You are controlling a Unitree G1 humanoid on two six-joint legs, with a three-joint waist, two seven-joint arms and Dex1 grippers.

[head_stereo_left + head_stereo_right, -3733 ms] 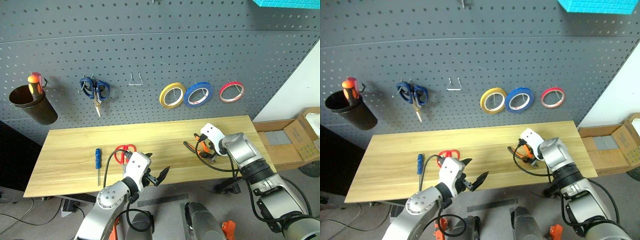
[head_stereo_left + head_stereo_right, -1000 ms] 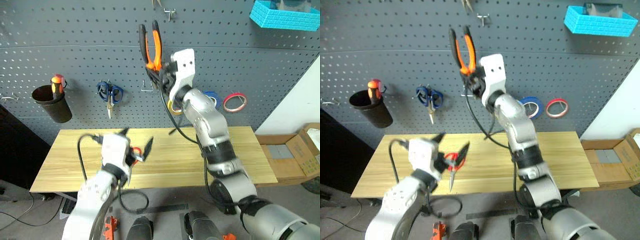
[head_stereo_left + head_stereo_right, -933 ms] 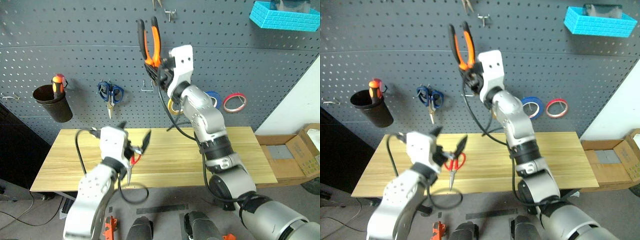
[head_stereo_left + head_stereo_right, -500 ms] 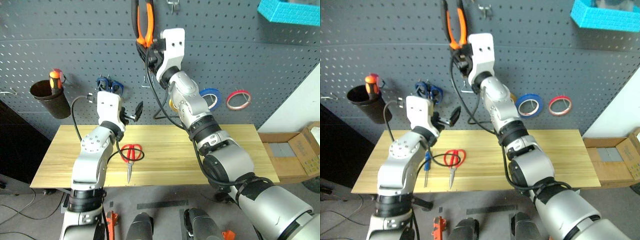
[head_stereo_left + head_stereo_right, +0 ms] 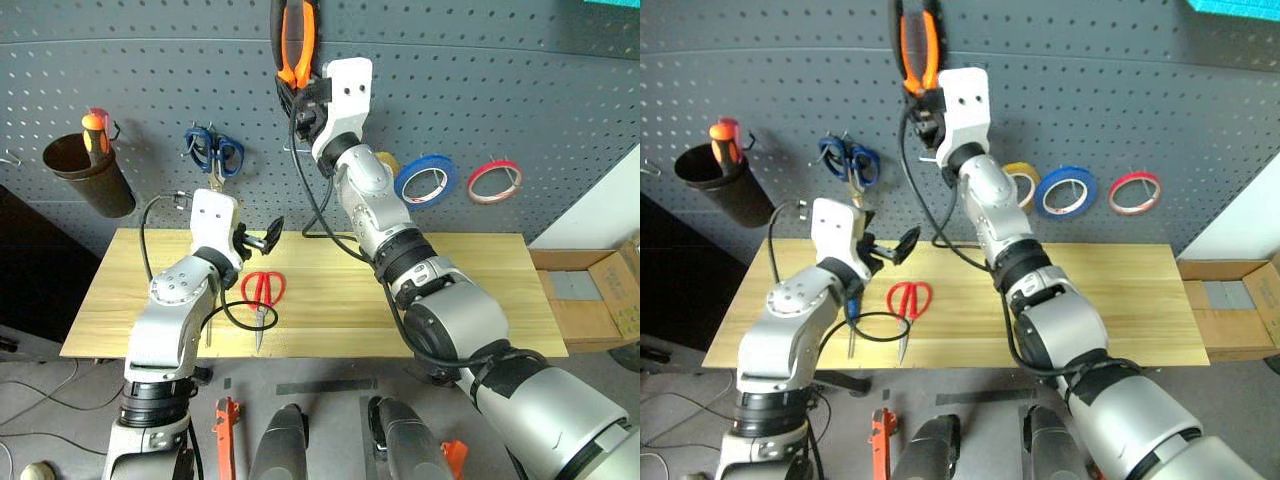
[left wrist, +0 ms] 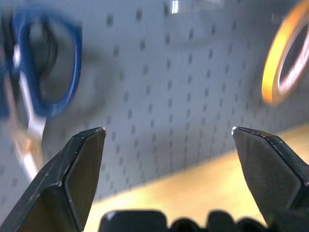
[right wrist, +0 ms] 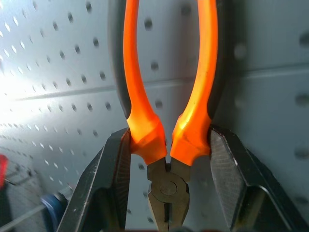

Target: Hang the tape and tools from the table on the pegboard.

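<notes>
My right gripper (image 5: 300,92) is raised against the dark grey pegboard (image 5: 560,90) and is shut on the pliers (image 7: 169,121), just above their joint. Their orange-and-black handles (image 5: 295,38) point up. My left gripper (image 5: 888,245) hovers open and empty over the back of the table (image 5: 480,290), facing the board below the blue-handled scissors (image 6: 43,82). The red-handled scissors (image 5: 262,290) lie on the table beside the left arm. Partly under that arm lies the blue-handled screwdriver (image 5: 852,318). The blue tape (image 5: 425,178) hangs on the board.
A yellow tape roll (image 5: 1020,183) and a red tape roll (image 5: 495,180) hang either side of the blue one. A dark cup (image 5: 85,175) with a red-and-orange screwdriver hangs at the far left. Cardboard boxes (image 5: 600,300) stand on the floor to the right of the table.
My right gripper has lifted the pliers off the table up to the board. My left gripper has risen and moved forward toward the board. The camera has tilted.
</notes>
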